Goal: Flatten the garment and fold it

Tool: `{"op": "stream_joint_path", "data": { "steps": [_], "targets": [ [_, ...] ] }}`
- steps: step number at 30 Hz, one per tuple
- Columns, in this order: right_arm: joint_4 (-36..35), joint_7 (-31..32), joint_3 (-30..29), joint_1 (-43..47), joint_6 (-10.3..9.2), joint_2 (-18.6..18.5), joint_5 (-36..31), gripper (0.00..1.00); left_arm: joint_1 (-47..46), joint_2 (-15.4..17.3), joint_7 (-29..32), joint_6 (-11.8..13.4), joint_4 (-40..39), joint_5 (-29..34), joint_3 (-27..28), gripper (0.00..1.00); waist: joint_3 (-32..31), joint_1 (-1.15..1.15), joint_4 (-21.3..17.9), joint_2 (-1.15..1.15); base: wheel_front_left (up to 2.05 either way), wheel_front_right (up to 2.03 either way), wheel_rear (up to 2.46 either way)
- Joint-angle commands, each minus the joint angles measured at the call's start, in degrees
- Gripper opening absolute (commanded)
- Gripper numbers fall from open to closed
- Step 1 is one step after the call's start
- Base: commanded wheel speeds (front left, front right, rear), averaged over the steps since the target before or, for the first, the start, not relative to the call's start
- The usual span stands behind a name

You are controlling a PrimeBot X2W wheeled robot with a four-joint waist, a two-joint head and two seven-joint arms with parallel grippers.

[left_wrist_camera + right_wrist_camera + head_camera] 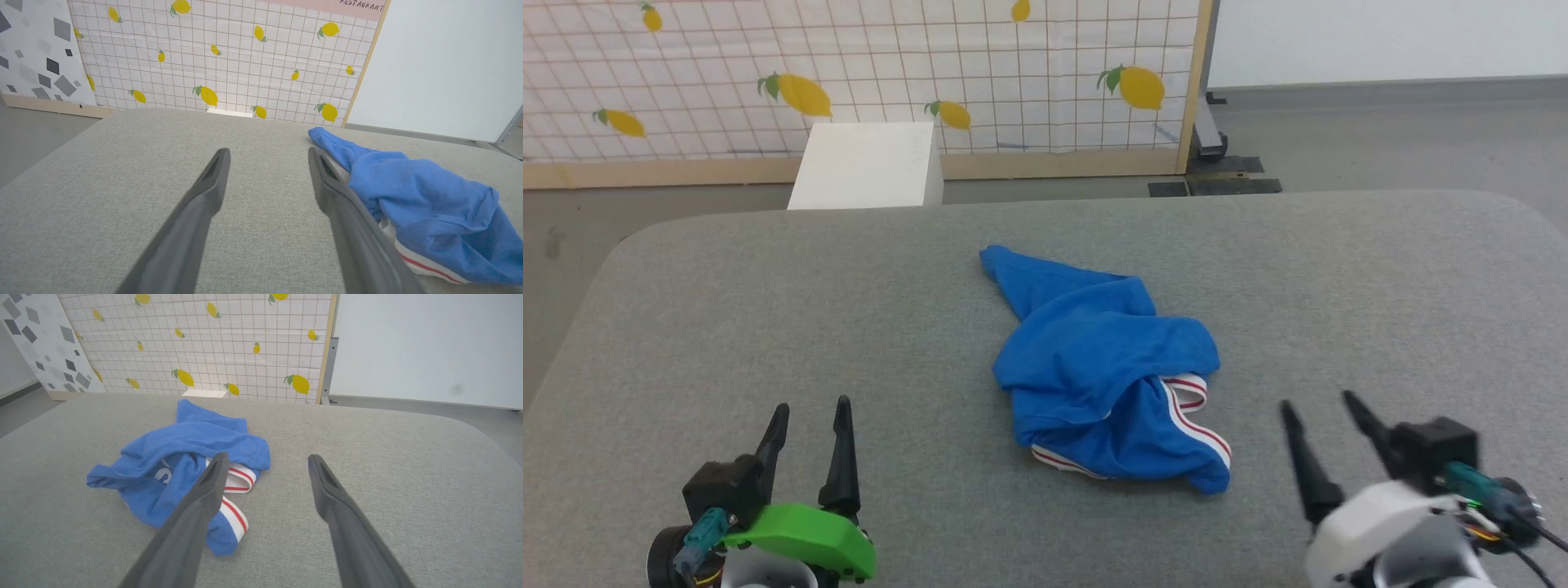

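Right now we've got the garment (1104, 359) crumpled in a heap near the ctr of the grey padded table (768, 310). It's a royal-blue jersey tee w/ red-and-white striped trim (1202, 423) poking out at its near right edge. One blue corner stretches toward the far side, roughly toward the white box (870, 163) that stands beyond the table, in front of the lemon-print panel (1029, 82).

Our left gripper (813, 403) hovers at the near left, fingers spread wide and empty, well apart from the fabric. Our right gripper (1316, 398) sits at the near right, jaws likewise spread & empty, near the tee's trimmed edge but clear of it.

In the left wrist view the tee (429, 192) lies to the right of the left gripper (268, 150), and the right-hand finger crosses in front of it. In the right wrist view the heap (192, 437) lies left of the right gripper (267, 455). The striped band (239, 477) loops out beside the left-hand finger, and a bit of white print (156, 474) shows btwn the folds.
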Motion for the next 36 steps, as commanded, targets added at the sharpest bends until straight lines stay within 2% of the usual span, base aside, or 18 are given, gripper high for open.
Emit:
{"op": "stream_joint_path", "data": {
  "steps": [1, 6, 9, 19, 25, 32, 33, 34, 35, 36],
  "targets": [
    [0.47, 1.07, 1.34, -1.46, -0.08, 0.05, -0.43, 1.00, 0.12, 0.32, 0.09, 0.39, -0.55, 0.63, -0.19, 1.00, 0.44, 0.00, 0.60, 0.69, 0.00, 0.00, 0.00],
    [4.27, 9.14, 8.19, -5.11, -0.08, -0.23, -0.47, 1.00, -0.95, 0.13, 0.46, 0.46, -1.72, 0.92, -0.95, 1.00, 1.77, 0.00, 2.10, 0.69, 0.00, 0.00, 0.00],
    [7.10, 13.93, 13.28, -8.40, -0.08, -2.22, 2.17, 1.00, -1.60, -0.13, 0.42, 0.46, -2.09, 0.92, -1.19, 1.00, 2.85, 0.00, 2.99, 0.69, 0.00, 0.00, 0.00],
    [17.20, 22.57, 27.50, -19.79, -0.08, -7.94, 9.96, 1.00, -4.52, -1.35, 0.21, 0.18, -2.42, 1.03, -1.98, 1.00, 7.22, 0.00, 6.25, 0.69, 0.00, 0.00, 0.00],
    [26.41, 22.71, 32.69, -25.27, -0.08, -10.08, 13.09, 1.00, -6.12, -2.29, 0.00, -0.19, -1.58, 1.20, -2.30, 1.00, 9.50, 0.00, 7.49, 0.69, 0.00, 0.00, 0.00],
    [37.09, 24.79, 38.13, -28.07, -0.08, -10.42, 18.47, 1.00, -7.31, -2.86, -0.17, -0.89, -0.37, 1.45, -2.20, 1.00, 10.63, 0.00, 8.36, 0.69, 0.00, 0.00, 0.00],
    [38.18, 25.38, 39.18, -28.19, -0.08, -10.35, 19.97, 0.93, -7.41, -2.96, -0.19, -1.00, -0.16, 1.48, -2.17, 1.00, 10.64, 0.00, 8.45, 0.69, 0.00, 0.00, 0.00],
    [38.73, 25.62, 40.22, -28.41, -0.08, -10.40, 20.90, 0.13, -7.46, -3.02, -0.20, -1.09, 0.02, 1.49, -2.12, 1.00, 10.61, 0.00, 8.48, 0.69, 0.00, 0.00, 0.00],
    [39.26, 25.88, 41.39, -28.64, -0.08, -10.43, 22.18, 0.00, -7.49, -3.08, -0.22, -1.20, 0.24, 1.51, -2.05, 1.00, 10.51, 0.00, 8.49, 0.69, 0.00, 0.00, 0.00],
    [39.49, 26.06, 42.18, -28.79, -0.08, -10.34, 23.37, 0.00, -7.46, -3.10, -0.23, -1.26, 0.42, 1.52, -1.95, 1.00, 10.31, 0.00, 8.41, 0.69, 0.00, 0.00, 0.00]
  ]
}}
